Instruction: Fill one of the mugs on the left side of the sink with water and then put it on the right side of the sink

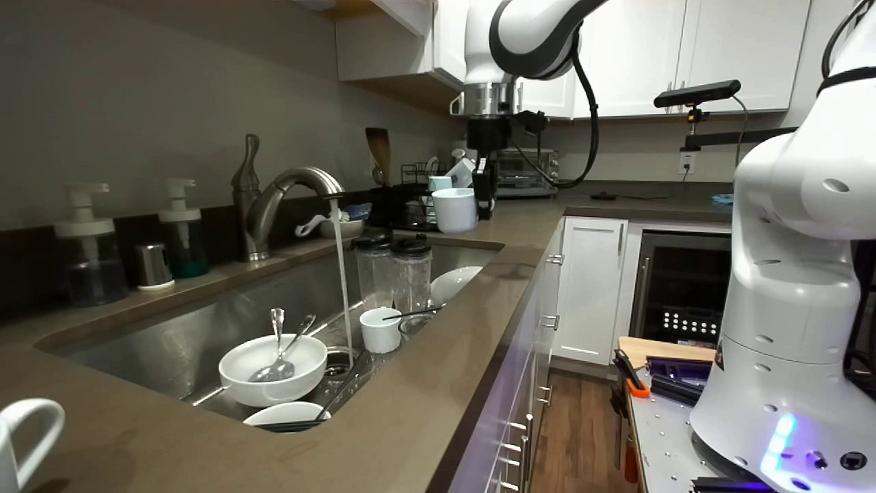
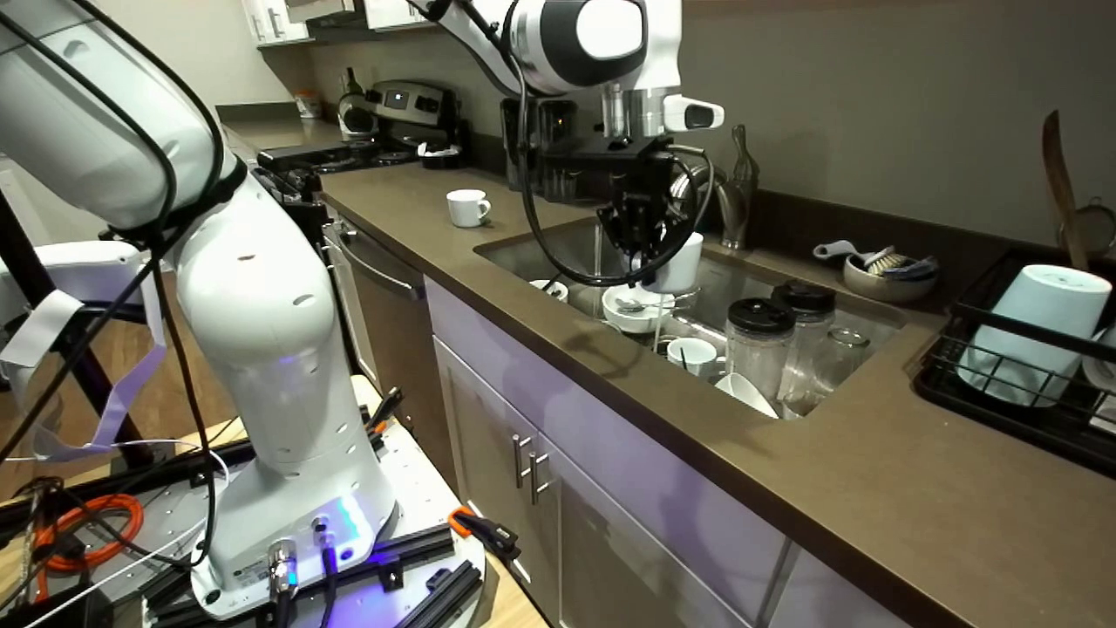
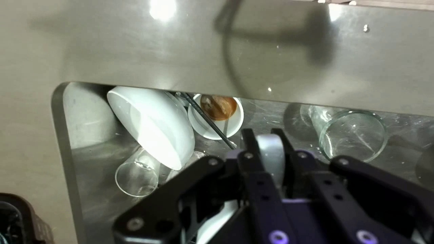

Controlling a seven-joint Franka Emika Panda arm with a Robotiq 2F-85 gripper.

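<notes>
My gripper is shut on the handle of a white mug and holds it upright above the sink. In an exterior view the mug hangs beside the fingers. In the wrist view the handle sits between the two fingertips; a bit of the mug's body shows below. The inside of the mug is hidden. Water runs from the faucet into the sink, apart from the mug. A second white mug stands on the counter beyond the sink.
The sink holds a white bowl with spoons, a small white cup, a tilted white bowl, lidded clear containers and glasses. A black dish rack and a brush bowl stand on the counter. Soap bottles line the wall.
</notes>
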